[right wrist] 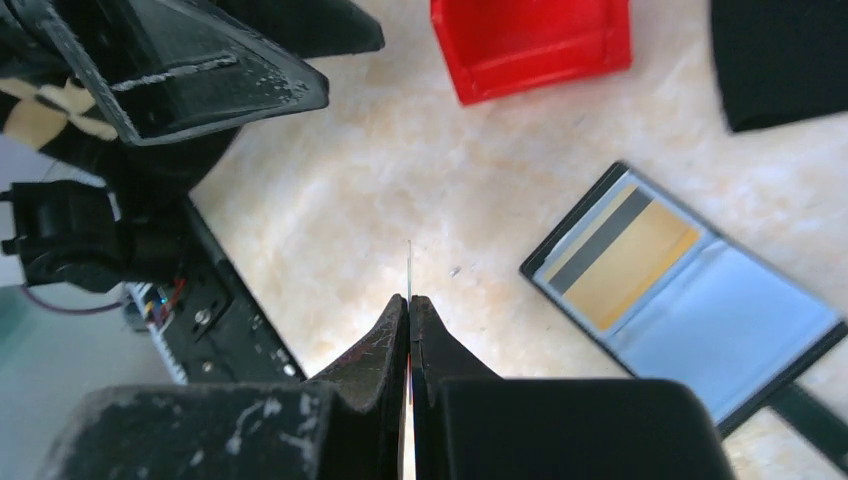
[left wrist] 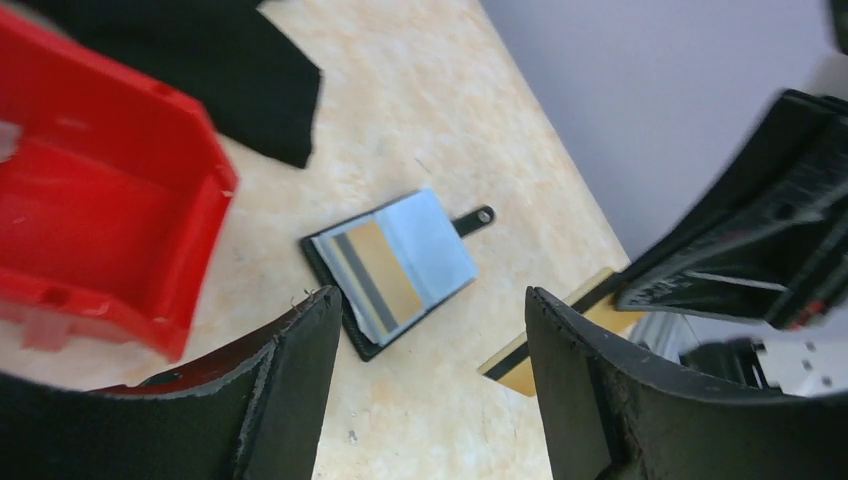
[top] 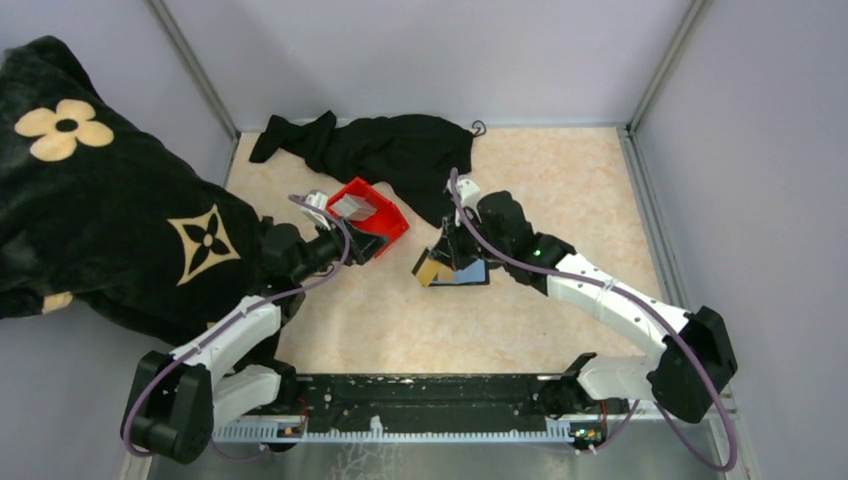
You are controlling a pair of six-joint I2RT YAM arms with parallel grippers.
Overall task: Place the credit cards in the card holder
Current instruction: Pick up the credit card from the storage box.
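Observation:
The black card holder (top: 463, 272) lies open on the table, bluish-grey inside, with a tan-gold card (left wrist: 385, 268) tucked in its left half; it also shows in the right wrist view (right wrist: 690, 295). My right gripper (top: 442, 258) is shut on a tan-gold credit card (top: 432, 266), held edge-on (right wrist: 409, 270) just left of the holder; the left wrist view shows this card (left wrist: 510, 365) with its black stripe. My left gripper (top: 362, 240) is open and empty beside the red bin (top: 370, 212), which holds a grey-white card (top: 349, 206).
A black cloth (top: 385, 150) lies at the back behind the bin. A black patterned cloth (top: 100, 200) covers the left side. A black rail (top: 420, 400) runs along the near edge. Grey walls enclose the table.

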